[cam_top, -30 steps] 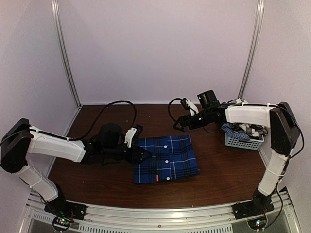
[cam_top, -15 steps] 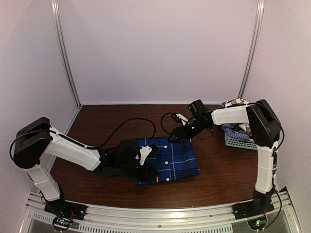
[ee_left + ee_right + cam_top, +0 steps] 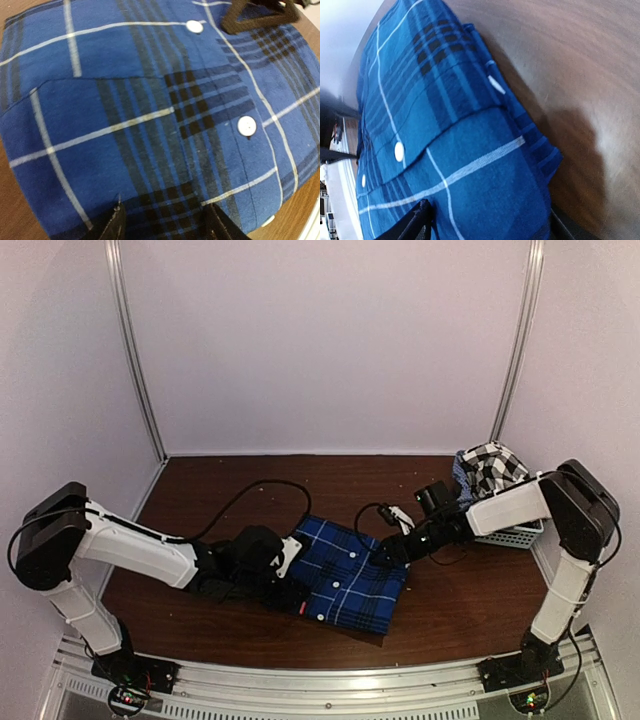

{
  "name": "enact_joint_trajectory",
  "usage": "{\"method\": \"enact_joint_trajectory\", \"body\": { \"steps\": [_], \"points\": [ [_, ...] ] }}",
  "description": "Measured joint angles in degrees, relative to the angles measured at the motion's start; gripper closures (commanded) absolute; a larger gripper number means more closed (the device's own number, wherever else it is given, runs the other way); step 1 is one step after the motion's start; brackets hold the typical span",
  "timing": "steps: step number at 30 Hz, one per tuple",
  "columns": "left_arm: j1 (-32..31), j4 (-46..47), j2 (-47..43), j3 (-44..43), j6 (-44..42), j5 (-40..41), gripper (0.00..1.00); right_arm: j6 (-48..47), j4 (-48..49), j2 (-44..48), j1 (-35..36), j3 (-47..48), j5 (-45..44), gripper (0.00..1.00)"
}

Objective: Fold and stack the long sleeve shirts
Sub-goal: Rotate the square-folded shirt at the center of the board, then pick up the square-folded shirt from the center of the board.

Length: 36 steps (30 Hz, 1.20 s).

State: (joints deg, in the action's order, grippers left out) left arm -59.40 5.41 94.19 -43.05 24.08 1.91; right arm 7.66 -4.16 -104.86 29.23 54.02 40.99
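Observation:
The royal-blue plaid shirt (image 3: 347, 575) lies folded on the brown table, turned at an angle, white buttons up. My left gripper (image 3: 293, 590) rests at its left edge. In the left wrist view its open fingers (image 3: 112, 226) press on the flat cloth (image 3: 150, 110), which spans the gap (image 3: 165, 227). My right gripper (image 3: 383, 555) is at the shirt's right side, also open. In the right wrist view it straddles a folded corner (image 3: 485, 190), one finger (image 3: 420, 222) on the cloth. The black-and-white checked shirt (image 3: 492, 468) is heaped on the basket.
A pale mesh basket (image 3: 512, 534) stands at the table's right edge under the checked shirt. Black cables (image 3: 250, 495) trail over the table behind the left arm. Bare brown table (image 3: 460, 600) lies in front of and right of the blue shirt. White walls close in the back and sides.
The blue shirt has turned and slid toward the front. My right gripper came from the shirt's far edge to its right side and its jaws narrowed. The left gripper followed the shirt's left edge.

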Motion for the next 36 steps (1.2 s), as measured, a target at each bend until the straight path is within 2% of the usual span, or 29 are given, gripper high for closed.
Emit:
{"method": "enact_joint_trajectory", "body": {
  "steps": [4,9,12,17,20,25,31,36],
  "points": [
    [1.1,-2.5,-1.5,0.0,0.6,2.4,0.42,6.8,7.3,8.1,3.2,-11.5,-3.1,0.21],
    [2.6,-5.6,-3.3,0.0,4.1,5.6,0.40,15.5,13.4,15.8,13.4,-20.8,-9.0,0.12],
    [2.8,-7.3,-5.1,0.4,6.8,7.3,0.38,19.1,12.6,20.0,16.5,-23.3,-12.1,0.04],
    [2.7,-7.9,-10.4,3.2,11.2,8.7,0.36,21.3,6.8,25.4,15.6,-20.8,-19.7,0.00],
    [2.8,-7.9,-14.4,6.3,14.0,8.6,0.34,21.0,3.5,23.8,14.0,-15.5,-21.8,0.00],
    [2.7,-6.1,-19.4,12.0,18.7,5.6,0.33,19.0,0.9,15.0,10.7,-6.7,-21.2,0.00],
    [2.7,-1.9,-20.4,16.8,23.6,0.5,0.36,16.4,-0.5,3.7,7.8,-0.7,-14.9,0.05],
    [2.7,1.1,-19.6,18.6,25.9,-2.1,0.41,15.1,1.8,0.8,6.9,0.8,-7.1,0.13]
  ]
}}
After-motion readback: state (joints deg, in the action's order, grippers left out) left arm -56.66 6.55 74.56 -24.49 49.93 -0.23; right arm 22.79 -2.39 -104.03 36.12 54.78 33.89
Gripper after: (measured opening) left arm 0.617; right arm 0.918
